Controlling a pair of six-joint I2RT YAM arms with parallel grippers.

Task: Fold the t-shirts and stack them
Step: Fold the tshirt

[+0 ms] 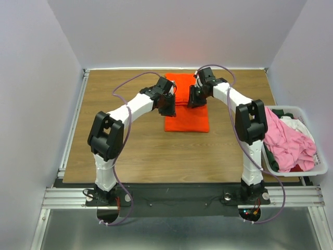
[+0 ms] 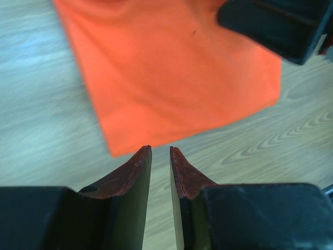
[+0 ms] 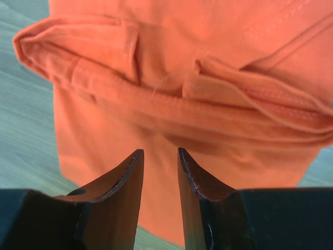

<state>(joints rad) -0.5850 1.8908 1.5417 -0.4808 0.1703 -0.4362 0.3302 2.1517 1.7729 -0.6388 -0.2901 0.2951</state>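
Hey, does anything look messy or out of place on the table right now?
Mostly tidy. The orange t-shirt lies folded, but the right wrist view shows its top fold bunched and rumpled rather than flat. At the right, a pink shirt heaps over the rim of the white bin. No damage is visible.

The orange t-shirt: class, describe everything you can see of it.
The orange t-shirt is plain, bright, soft cloth, folded into a neat rectangle. It lies flat on the wooden table, far centre. Close up, stitched hems show at layered folds. The left gripper and right gripper hover at its sides, slightly open, gripping nothing.
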